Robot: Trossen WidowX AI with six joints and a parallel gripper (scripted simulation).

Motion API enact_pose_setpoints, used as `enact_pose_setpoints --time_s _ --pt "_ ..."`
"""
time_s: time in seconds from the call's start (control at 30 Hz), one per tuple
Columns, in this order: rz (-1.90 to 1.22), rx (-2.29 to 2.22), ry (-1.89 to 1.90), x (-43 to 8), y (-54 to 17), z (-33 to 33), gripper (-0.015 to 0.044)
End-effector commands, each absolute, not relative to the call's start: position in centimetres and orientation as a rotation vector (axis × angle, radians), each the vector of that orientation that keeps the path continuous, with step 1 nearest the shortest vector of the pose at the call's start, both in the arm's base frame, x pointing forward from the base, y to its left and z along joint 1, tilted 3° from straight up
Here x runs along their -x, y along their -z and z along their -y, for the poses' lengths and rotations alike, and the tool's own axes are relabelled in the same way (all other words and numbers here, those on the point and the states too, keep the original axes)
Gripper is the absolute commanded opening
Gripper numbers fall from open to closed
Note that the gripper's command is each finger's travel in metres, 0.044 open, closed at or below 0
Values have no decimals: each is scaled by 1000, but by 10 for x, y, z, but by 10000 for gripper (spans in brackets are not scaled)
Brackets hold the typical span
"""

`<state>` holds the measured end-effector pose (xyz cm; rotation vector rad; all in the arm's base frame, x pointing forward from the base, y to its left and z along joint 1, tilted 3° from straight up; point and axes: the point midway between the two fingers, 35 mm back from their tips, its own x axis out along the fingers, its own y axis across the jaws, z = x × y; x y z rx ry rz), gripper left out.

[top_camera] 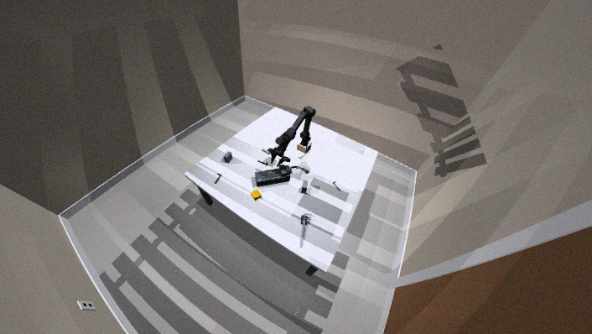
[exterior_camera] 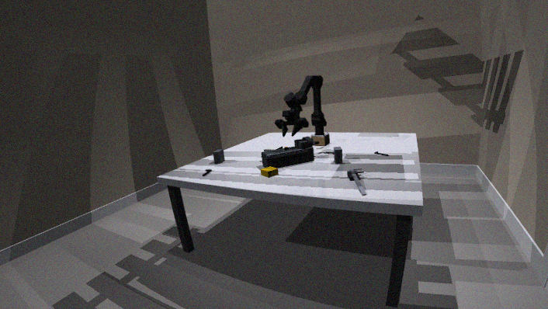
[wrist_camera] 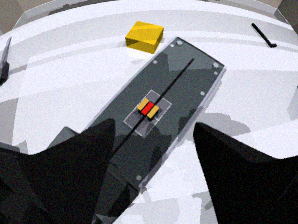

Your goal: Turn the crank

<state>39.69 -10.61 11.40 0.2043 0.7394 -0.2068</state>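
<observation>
A broad white rectangular table [top_camera: 323,134] [exterior_camera: 388,141] with dark legs carries everything. Above it bends the black jointed arm [top_camera: 297,126] [exterior_camera: 317,97], its black two-fingered claw [top_camera: 274,161] [exterior_camera: 289,134] [wrist_camera: 154,127] parted a bit over halfway and holding nothing. The long dark-grey boxy machine [top_camera: 272,178] [exterior_camera: 288,157] [wrist_camera: 167,82] lies on the table, below the claw. A small yellow block [top_camera: 256,195] [exterior_camera: 269,171] [wrist_camera: 144,37] sits near the machine. The tiny red pointer [wrist_camera: 148,108] lies between two brass marks [wrist_camera: 143,104], about level with them.

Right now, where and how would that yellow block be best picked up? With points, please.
By its two opposite upright sides, coming from straight above: the yellow block [top_camera: 256,195] [exterior_camera: 268,171] [wrist_camera: 144,37] lies flat, boxy and low, its top uncovered, with the dark machine [top_camera: 272,177] [exterior_camera: 288,157] [wrist_camera: 170,82] close beside it.
</observation>
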Motion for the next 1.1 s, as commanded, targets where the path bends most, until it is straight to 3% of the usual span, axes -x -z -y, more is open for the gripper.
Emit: enact_pose_setpoints --time_s 0.0,0.2,0.9,1.07 --pt "-739 -204 206 -397 -114 106 151" --pt "-739 -204 206 -397 -114 106 0" --pt "-739 -205 206 -397 -114 106 0" --pt "-739 -205 206 -397 -114 106 131"
